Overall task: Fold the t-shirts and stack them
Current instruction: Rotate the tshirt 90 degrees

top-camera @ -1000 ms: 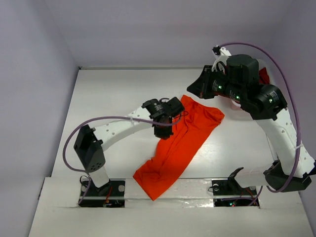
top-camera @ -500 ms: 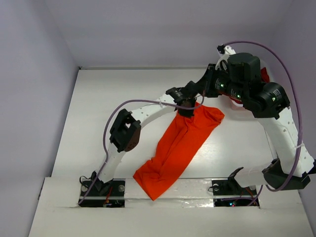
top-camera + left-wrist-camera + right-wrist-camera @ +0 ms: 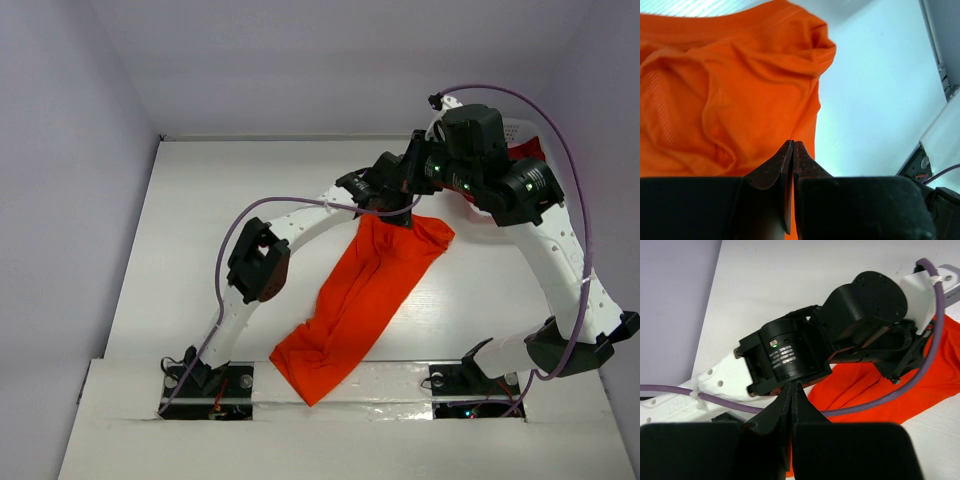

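A bright orange t-shirt (image 3: 365,295) lies bunched in a long diagonal strip, from the near table edge up to the far right. My left gripper (image 3: 402,214) reaches to its far end; in the left wrist view this gripper (image 3: 793,142) is shut, with nothing between its tips, just over the orange cloth (image 3: 730,90). My right gripper (image 3: 395,176) hovers shut right above the left arm's wrist (image 3: 790,357), its tips (image 3: 791,385) empty and the t-shirt (image 3: 880,390) below. A dark red t-shirt (image 3: 522,152) peeks out behind the right arm.
A white lattice basket (image 3: 512,128) stands at the far right, mostly hidden by the right arm. The left arm's purple cable (image 3: 270,205) loops over the table. Bare white table (image 3: 220,200) spreads left of the shirt.
My left arm has stretched from the middle of the orange shirt out to its far end. The right gripper shifted slightly over it. The shirt has not moved.
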`<state>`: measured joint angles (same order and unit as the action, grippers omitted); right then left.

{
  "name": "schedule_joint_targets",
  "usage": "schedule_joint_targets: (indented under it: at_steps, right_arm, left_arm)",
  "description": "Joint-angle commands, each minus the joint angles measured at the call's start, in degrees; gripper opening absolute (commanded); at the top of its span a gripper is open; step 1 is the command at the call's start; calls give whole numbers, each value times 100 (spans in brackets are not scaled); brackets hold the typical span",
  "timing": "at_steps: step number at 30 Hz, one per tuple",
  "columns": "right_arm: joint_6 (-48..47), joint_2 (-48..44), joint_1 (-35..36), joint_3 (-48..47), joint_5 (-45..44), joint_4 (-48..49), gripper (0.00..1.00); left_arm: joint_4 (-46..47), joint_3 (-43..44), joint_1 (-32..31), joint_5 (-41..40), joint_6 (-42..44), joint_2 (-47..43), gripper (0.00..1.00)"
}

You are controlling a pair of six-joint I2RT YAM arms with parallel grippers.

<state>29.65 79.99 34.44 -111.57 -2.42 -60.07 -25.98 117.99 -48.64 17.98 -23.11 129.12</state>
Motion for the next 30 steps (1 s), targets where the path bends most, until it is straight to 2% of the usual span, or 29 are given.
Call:
schedule_joint_targets:
  at_steps: [1, 12, 16, 22, 30]
  right_arm:
    - [6, -18, -86, -58, 39, 84, 0]
    - [67, -71, -139, 91, 66, 57, 0]
    - [76, -106, -139, 91, 66, 22, 0]
    - [120, -150, -139, 74, 57, -31, 0]
    - [182, -159, -139, 144, 92, 4, 0]
  left_arm:
    - [400, 408, 21, 557, 0, 279, 0]
    - [734, 514, 285, 593, -368, 1045, 0]
    - [1164, 321, 575, 988, -799, 1264, 0]
    - [990, 689, 856, 927, -966, 1651, 0]
    - [752, 743, 1120, 646, -1028, 1810, 0]
